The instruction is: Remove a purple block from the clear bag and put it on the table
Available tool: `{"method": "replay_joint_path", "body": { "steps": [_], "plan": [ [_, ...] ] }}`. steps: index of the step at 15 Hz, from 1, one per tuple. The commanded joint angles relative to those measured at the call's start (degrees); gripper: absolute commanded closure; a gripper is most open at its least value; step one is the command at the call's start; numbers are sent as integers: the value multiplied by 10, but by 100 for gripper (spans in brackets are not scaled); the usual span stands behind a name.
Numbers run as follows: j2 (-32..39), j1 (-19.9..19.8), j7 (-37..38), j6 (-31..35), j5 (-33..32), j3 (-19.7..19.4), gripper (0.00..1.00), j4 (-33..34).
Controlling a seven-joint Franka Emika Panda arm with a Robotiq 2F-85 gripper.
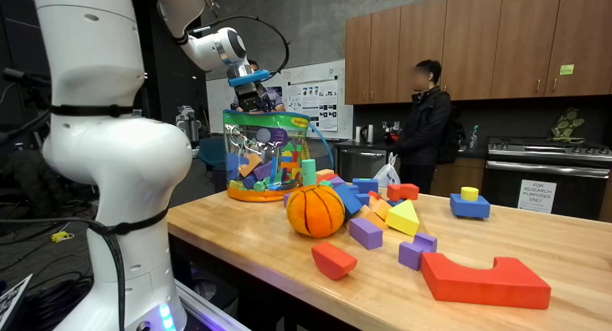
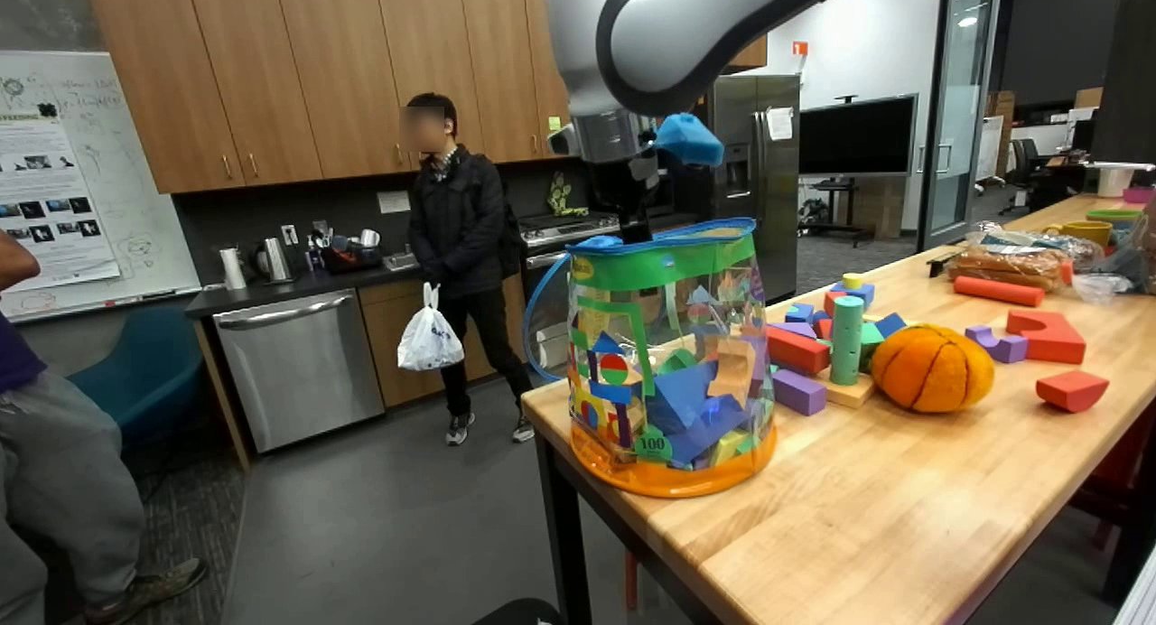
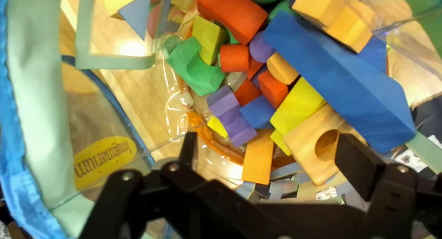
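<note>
The clear bag (image 1: 265, 121) stands upright near the table's end, its top open, with a green band and blue rim. It also shows in an exterior view (image 2: 664, 264). The table (image 1: 229, 221) is light wood. Inside the bag, the wrist view shows a ridged purple block (image 3: 232, 116) beside a blue block, and a round purple block (image 3: 261, 47) higher in the picture. My gripper (image 3: 267, 142) is open and empty, pointing down into the bag above the blocks. In both exterior views the gripper (image 1: 251, 104) (image 2: 635, 228) is at the bag's mouth.
An orange ball (image 1: 315, 211) and a block pile lie beside the bag. A teal cylinder (image 2: 846, 340) stands close to it. Purple blocks (image 1: 366, 233) and a red arch (image 1: 483, 283) lie on the table. A long blue block (image 3: 342, 80) lies inside the bag. People stand beyond.
</note>
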Motion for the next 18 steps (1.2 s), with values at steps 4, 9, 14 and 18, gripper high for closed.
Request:
{"method": "replay_joint_path", "body": {
  "steps": [4, 9, 14, 18],
  "plan": [
    [0, -2, 30, 10, -24, -9, 0, 2],
    [4, -8, 103, 30, -75, -16, 0, 14],
    [22, -6, 146, 23, -109, -17, 0, 19],
    [18, -5, 142, 25, -105, -17, 0, 12]
  ]
}}
